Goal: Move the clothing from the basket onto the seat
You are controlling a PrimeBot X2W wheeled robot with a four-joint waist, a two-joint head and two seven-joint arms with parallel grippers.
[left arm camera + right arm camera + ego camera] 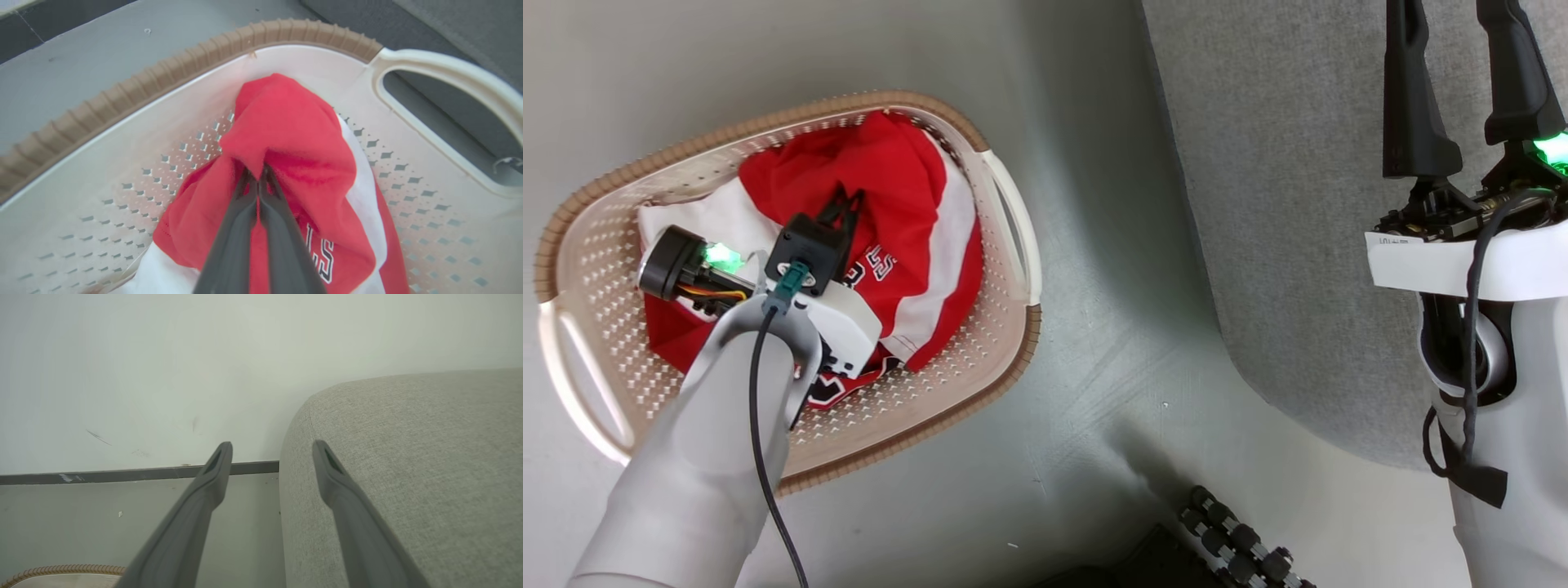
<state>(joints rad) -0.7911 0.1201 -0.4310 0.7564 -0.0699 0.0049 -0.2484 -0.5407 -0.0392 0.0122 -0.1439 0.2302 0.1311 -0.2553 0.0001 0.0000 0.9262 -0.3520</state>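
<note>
The red-and-white clothing (907,204) lies bunched in the cream basket (1005,327) on the floor at the left. My left gripper (845,200) reaches down into the pile. In the left wrist view its fingers (245,212) are pressed together on a raised fold of the red clothing (286,126), with black white-edged letters lower on the cloth. The basket's brown rim (122,98) and loop handle (457,73) curve behind. My right gripper (1462,24) hangs open over the light-grey seat (1298,204). Its fingers (212,477) are spread beside the seat's rounded corner (408,457).
A grey floor (1094,367) runs between the basket and the seat. A pale wall with a dark baseboard (122,473) stands beyond the seat. A black ribbed part of my base (1233,539) sits at the bottom centre.
</note>
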